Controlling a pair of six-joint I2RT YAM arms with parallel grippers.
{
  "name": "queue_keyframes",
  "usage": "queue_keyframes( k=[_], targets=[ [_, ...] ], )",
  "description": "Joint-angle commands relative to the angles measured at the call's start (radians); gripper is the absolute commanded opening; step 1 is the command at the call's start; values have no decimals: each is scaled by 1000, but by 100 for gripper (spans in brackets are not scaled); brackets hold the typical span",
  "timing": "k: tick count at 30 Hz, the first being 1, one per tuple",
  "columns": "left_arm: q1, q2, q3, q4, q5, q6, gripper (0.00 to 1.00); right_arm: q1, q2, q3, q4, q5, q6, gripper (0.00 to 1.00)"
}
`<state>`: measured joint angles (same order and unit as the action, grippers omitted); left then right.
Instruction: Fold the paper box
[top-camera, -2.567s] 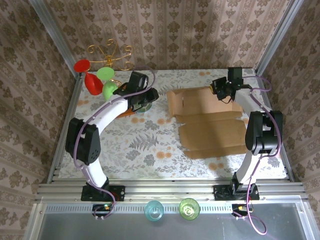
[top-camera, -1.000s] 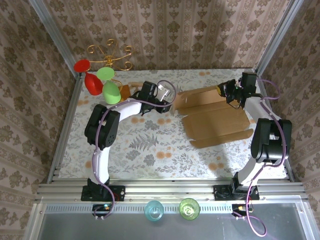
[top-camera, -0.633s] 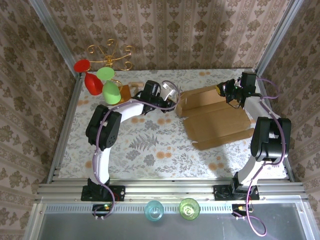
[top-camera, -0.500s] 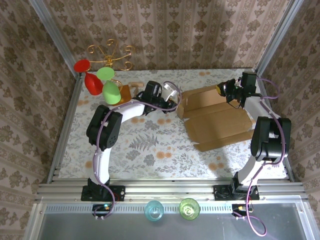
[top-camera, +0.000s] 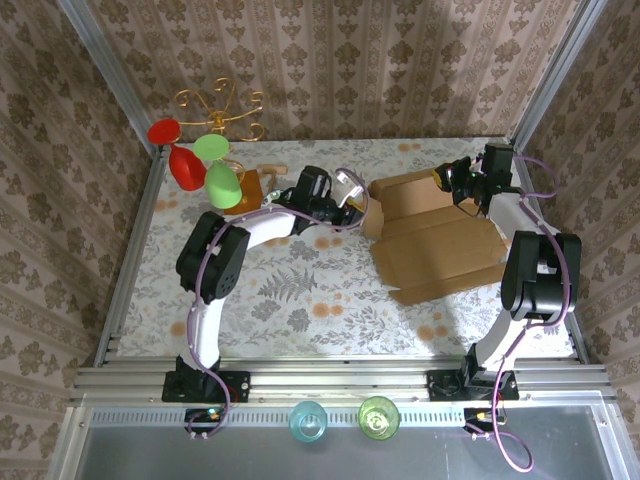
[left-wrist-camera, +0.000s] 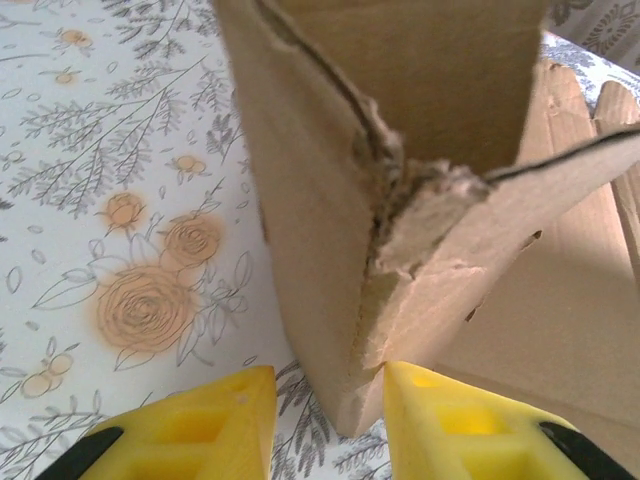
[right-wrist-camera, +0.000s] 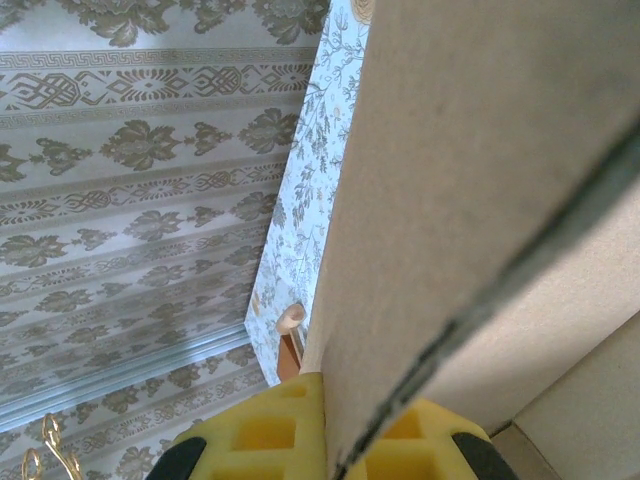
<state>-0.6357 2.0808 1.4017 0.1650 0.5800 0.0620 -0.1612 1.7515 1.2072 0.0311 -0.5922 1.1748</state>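
One plain brown corrugated cardboard paper box (top-camera: 440, 240), centre-right. The right gripper (right-wrist-camera: 335, 435) clamps its panel; the left gripper (left-wrist-camera: 328, 395) straddles a corner, fingers parted.

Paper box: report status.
Left tool open, straddling a raised corner of the paper box. Right tool shut on its far panel. Near panels lie flat.

The paper box (top-camera: 440, 245) lies at 2 o'clock on the tabletop (top-camera: 260, 300). The left gripper (top-camera: 354, 208) is at its 9 o'clock corner, the right gripper (top-camera: 449, 179) at its 1 o'clock edge. A glass stand (top-camera: 215, 125) occupies 10 o'clock, with a wooden board (top-camera: 250, 186) just beside it.
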Motion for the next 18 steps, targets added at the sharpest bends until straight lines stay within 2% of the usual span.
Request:
queue_keyframes(
  k=[1,18],
  targets=[
    [-11,-30,-9,40,22,-14,35,7,21,-18,38,-31,-10,0],
    [-42,1,10,131,-56,-107,40,14,22,-37,55,-30,4,0]
  ],
)
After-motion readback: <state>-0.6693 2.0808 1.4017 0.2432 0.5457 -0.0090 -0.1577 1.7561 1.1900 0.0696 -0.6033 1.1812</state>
